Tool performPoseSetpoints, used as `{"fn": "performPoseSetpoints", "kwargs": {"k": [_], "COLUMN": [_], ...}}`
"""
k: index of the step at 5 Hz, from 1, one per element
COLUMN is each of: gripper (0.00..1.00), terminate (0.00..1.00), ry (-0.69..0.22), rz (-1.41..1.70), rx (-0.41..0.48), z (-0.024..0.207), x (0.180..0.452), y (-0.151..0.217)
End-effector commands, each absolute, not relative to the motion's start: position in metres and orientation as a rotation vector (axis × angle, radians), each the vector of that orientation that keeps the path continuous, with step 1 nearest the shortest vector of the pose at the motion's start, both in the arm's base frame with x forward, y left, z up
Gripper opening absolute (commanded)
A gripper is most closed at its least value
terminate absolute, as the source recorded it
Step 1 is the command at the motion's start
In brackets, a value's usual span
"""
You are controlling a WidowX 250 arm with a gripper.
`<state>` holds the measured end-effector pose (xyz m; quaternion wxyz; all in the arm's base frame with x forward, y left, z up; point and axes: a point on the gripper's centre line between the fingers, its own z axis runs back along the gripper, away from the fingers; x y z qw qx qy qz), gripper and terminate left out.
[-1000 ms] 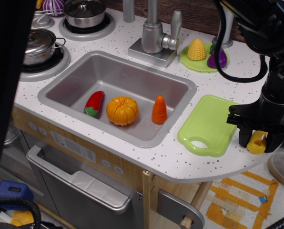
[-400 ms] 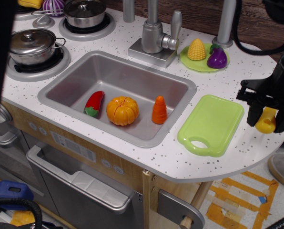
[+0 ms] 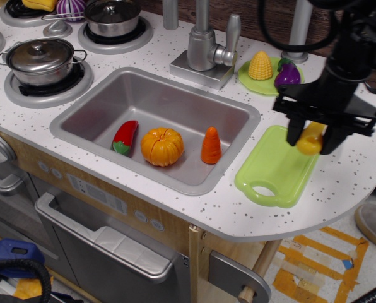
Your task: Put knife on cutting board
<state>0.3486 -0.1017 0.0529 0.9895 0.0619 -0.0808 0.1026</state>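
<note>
**Knife in the grip, over the board, not yet set down**

Pickup looks done. Gripper (image 3: 311, 140) is closed on the knife (image 3: 310, 141): yellow handle sits pinched between the two dark fingers (image 3: 294, 132), one each side. Blade can't be made out, it's hidden or too faint against the gripper. Knife looks lifted off the surface, though height over the board is hard to judge from this one view.

Cutting board (image 3: 276, 165) lies flat on the counter (image 3: 175, 189) right of the sink (image 3: 156, 123), handle slot toward the front edge. Board is bare, nothing on it. Gripper and knife sit over the board's far right part, near its right edge, so the transport is roughly finished too.

Left to do, as I judge: lower onto the board, open the fingers, back away. Maybe nudge a little toward the board's middle first, since the knife hangs close to the right edge and a rounded handle could roll off onto the counter when let go.

Other stuff, not in play: carrot (image 3: 211, 146), pumpkin (image 3: 162, 146) and pepper (image 3: 125, 137) in the sink; corn (image 3: 260, 65) and eggplant (image 3: 287, 74) on the round plate (image 3: 246, 81) behind the board; pots (image 3: 41, 57) on the stove at left. All clear of the gripper.
</note>
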Motion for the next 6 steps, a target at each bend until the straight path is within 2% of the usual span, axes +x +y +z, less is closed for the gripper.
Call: {"fn": "performPoseSetpoints", "kwargs": {"k": [1, 2, 3, 5, 6], "gripper": [0.00, 0.00, 1.00, 1.00, 1.00], "terminate": [0.00, 0.00, 0.00, 0.00, 1.00], "ry": [-0.221, -0.234, -0.230, -0.249, -0.249], "rz": [0.227, 0.230, 0.223, 0.209, 0.209], "rx": [0.080, 0.036, 0.014, -0.010, -0.010], "z": [0.065, 0.044, 0.037, 0.035, 0.035], "x": [0.347, 0.341, 0.339, 0.340, 0.340], "y": [-0.081, -0.072, -0.072, -0.073, -0.073]}}
